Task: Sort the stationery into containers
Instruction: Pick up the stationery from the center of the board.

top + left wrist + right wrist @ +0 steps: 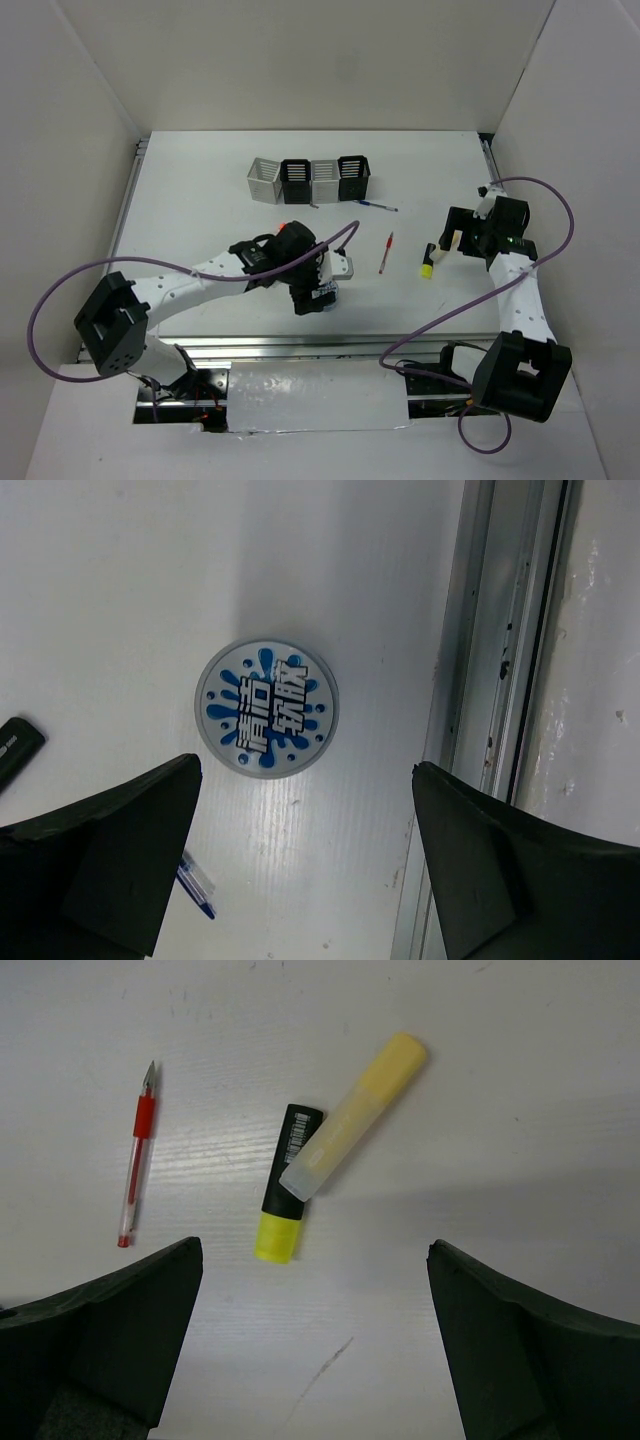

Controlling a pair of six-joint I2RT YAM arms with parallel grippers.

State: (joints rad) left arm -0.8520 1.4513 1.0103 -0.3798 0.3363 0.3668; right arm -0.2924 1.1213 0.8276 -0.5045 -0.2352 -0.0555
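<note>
Left gripper (305, 780) is wide open and empty, over the flat round blue-grey disc (267, 708) by the near edge of the white worktop (120, 580), beside the metal rail (480, 680). To grip well, centre on the disc, drop straight and pinch the thin rim low. Right gripper (315, 1255) is also open and empty, above the yellow-black highlighter (281, 1200) with the peach marker (355, 1110) lying across it.

A white table (180, 195) edged by a metal rail (492, 680) sits within plain white walls (300, 60).

Dark item (18, 748) cropped at edge; blue-tipped piece (197, 892) partly behind jaws
</note>
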